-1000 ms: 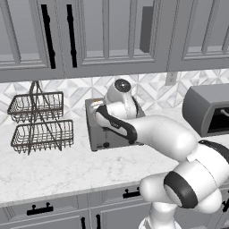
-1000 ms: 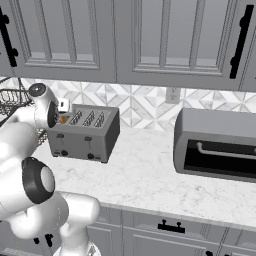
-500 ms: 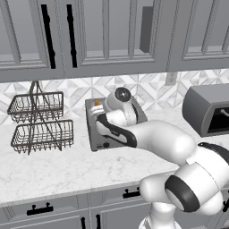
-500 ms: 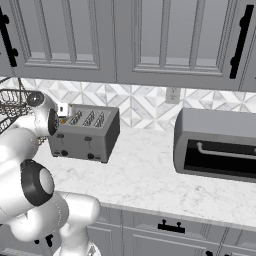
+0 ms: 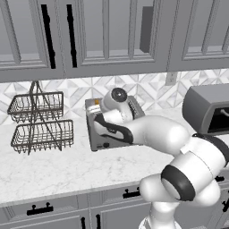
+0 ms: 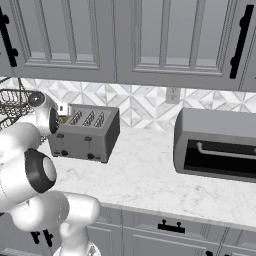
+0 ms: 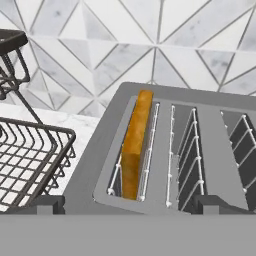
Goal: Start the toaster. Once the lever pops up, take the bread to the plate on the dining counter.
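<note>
The square tan-golden bread slice (image 7: 136,145) stands edge-on in the boxy grey metal toaster's (image 6: 88,132) slot nearest the wire basket (image 7: 30,155). The gripper (image 7: 125,204) hovers above, spread wide, empty. Judged step: approaching; next, descend and close on the slice.

We count one toaster (image 6: 87,132) with four slots, two levers and two knobs, one slice of bread (image 7: 136,142) in its outermost slot, one two-tier wire basket rack (image 5: 38,120), one larger dark-grey appliance (image 6: 216,145), one wall outlet (image 6: 173,94).
</note>
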{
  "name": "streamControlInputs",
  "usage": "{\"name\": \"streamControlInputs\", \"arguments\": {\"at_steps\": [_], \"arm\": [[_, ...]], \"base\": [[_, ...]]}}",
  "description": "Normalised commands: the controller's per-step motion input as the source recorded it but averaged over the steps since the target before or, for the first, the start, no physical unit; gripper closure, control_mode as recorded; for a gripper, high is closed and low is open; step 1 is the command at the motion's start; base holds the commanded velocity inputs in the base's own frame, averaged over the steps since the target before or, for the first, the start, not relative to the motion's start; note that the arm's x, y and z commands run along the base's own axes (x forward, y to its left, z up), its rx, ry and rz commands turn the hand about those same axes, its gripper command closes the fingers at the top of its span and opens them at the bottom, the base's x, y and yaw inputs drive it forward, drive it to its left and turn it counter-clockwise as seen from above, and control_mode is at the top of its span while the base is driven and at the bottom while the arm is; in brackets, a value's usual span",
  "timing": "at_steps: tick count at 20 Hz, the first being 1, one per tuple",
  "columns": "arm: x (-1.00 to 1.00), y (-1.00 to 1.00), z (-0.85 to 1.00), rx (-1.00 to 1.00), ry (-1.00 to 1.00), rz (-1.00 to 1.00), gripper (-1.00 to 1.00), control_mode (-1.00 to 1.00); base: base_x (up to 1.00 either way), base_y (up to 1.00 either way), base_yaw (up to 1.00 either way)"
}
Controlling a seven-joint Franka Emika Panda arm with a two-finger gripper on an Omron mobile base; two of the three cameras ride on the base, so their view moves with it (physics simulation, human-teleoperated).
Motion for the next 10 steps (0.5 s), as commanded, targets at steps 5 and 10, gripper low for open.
{"name": "streamControlInputs", "arguments": {"at_steps": [5,10], "arm": [[0.24,0.05,-0.04,0.00,0.00,0.00,-1.00,-1.00],[0.22,0.00,-0.10,0.00,0.00,0.00,-1.00,-1.00]], "base": [[0.00,0.00,0.00],[0.00,0.00,0.00]]}}
